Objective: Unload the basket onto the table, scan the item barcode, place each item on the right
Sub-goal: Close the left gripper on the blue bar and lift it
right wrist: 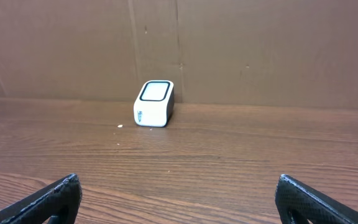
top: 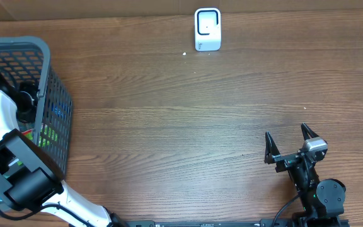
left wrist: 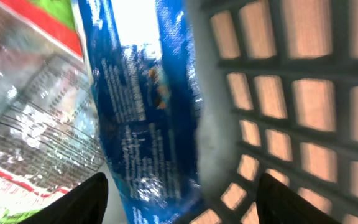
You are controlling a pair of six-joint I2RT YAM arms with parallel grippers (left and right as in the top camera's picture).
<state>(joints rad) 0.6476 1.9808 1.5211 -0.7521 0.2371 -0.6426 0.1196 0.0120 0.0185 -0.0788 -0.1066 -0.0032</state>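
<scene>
The white barcode scanner [top: 207, 29] stands at the far edge of the table, also in the right wrist view [right wrist: 154, 103]. My left arm reaches down into the grey mesh basket [top: 17, 45] at the far left. There my left gripper [left wrist: 182, 199] is open, its fingers either side of a shiny blue packet [left wrist: 135, 124] that leans against the basket wall [left wrist: 291, 93]. The fingers do not press on it. My right gripper [top: 288, 142] rests open and empty near the front right, pointing toward the scanner [right wrist: 179, 199].
A clear plastic packet with green and red bands [left wrist: 30, 106] lies beside the blue packet in the basket. Brown cardboard walls [right wrist: 260, 50] close off the back of the wooden table [top: 188, 120].
</scene>
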